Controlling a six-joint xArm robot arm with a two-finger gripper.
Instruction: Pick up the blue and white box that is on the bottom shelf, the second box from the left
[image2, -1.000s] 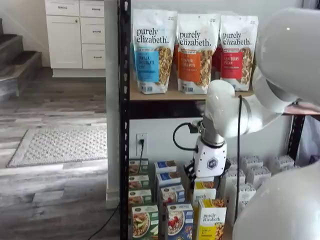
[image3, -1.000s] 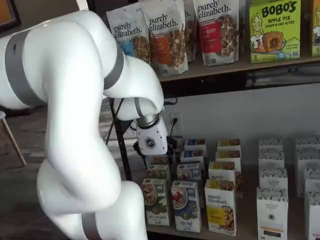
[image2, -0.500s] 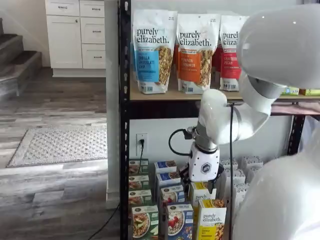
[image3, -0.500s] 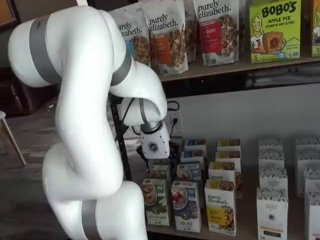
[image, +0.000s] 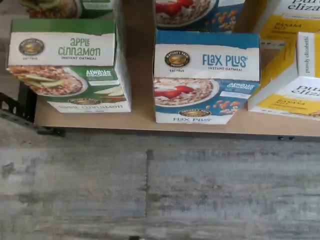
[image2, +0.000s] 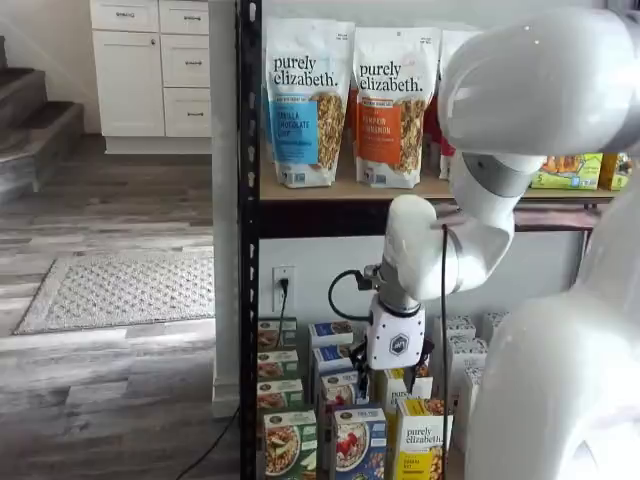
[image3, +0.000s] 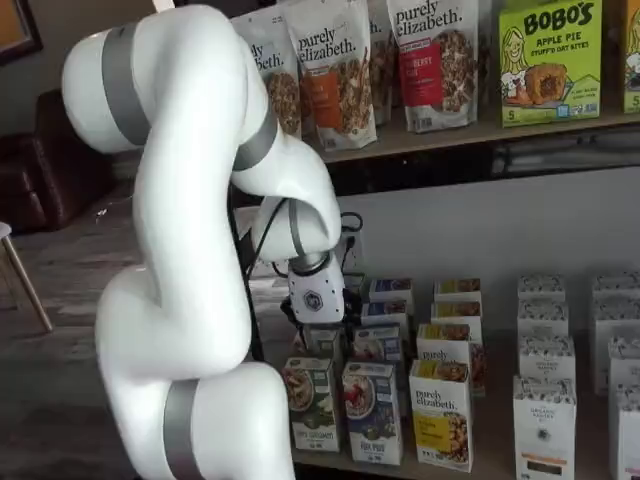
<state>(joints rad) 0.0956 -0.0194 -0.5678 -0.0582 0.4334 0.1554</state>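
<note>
Flax Plus oatmeal box (image: 206, 77), blue and white, stands at front edge of bottom shelf (image: 140, 107), below and forward of gripper (image2: 392, 377). Apple Cinnamon box (image: 67, 65) just beside it, yellow purely elizabeth box (image: 292, 75) on other side. Wrist view shows lettering, box tops, grey plank floor (image: 160, 190). Shelf views alone show white gripper body (image3: 316, 298) above box rows; fingers hidden among boxes. Jaws at widest, nothing held.
</note>
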